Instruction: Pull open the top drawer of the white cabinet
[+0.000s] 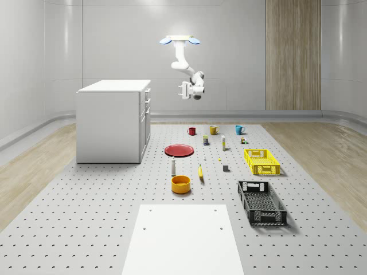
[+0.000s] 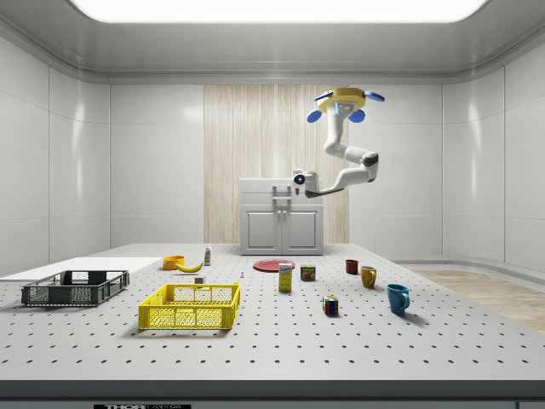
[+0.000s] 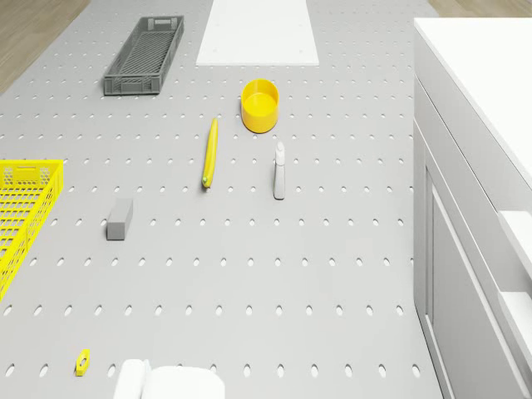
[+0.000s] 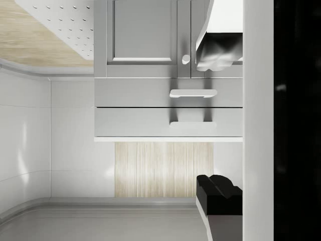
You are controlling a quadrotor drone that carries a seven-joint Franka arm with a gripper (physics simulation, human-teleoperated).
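Hovering in mid-air off the drawer side of the white cabinet, the drone hangs above the perforated floor with its arm bent down and toward the cabinet front. The gripper sits level with the cabinet's upper part, apart from it, with open floor between. In the wrist view the top drawer is flush and closed, its handle below the handle of the second drawer; the fingers stand spread, holding nothing. The cabinet stands at the whole-scene view's left. On the floor nearby lie a red plate, an orange bowl, a banana and a yellow crate
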